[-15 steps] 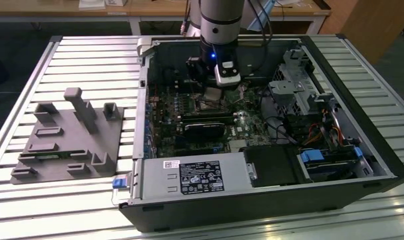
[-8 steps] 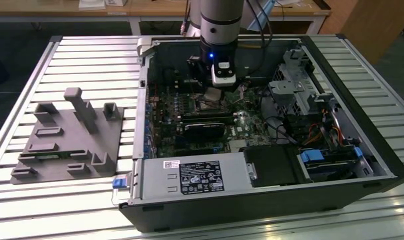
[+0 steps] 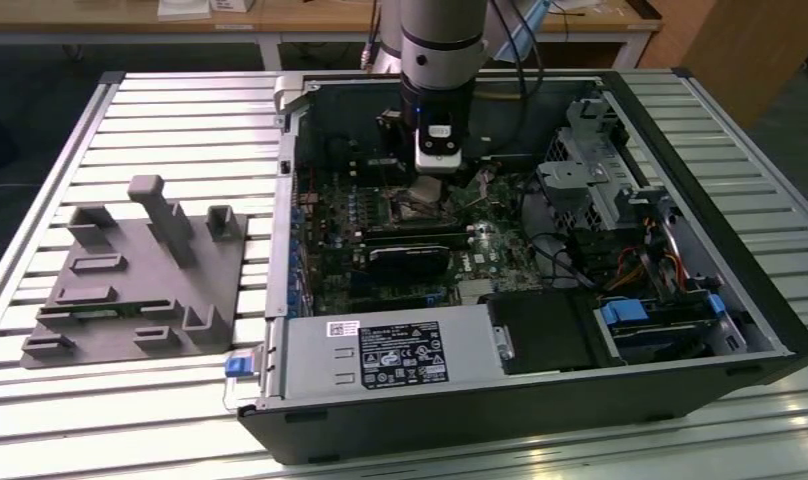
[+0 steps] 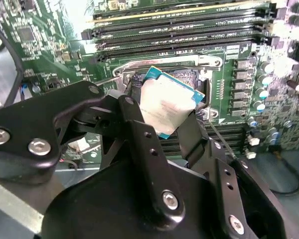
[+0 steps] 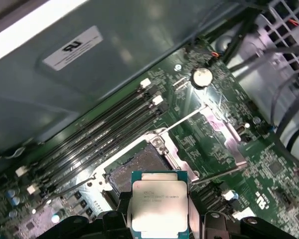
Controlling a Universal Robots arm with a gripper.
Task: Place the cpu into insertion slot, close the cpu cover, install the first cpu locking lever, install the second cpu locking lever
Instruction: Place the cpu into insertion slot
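My gripper (image 3: 428, 172) reaches down into the open computer case and is shut on the cpu (image 3: 424, 190), a small pale square chip. In both wrist views the black fingers (image 4: 134, 117) clamp two opposite edges of the cpu (image 4: 167, 107), which hangs tilted just above the insertion slot (image 4: 182, 74). The first wrist view has the cpu (image 5: 159, 206) in the gripper (image 5: 159, 215), close over the dark, bare insertion slot (image 5: 134, 169). The cpu cover (image 5: 224, 132) is swung open beside the slot. Two thin wire levers (image 5: 182, 118) stand released along its sides.
Memory slots (image 5: 99, 134) run next to the socket. A black card (image 3: 411, 245), the power supply (image 3: 377, 355), a drive cage (image 3: 591, 180) and cables crowd the case. On the slatted table at the exterior view's left stands a grey fixture (image 3: 137, 270).
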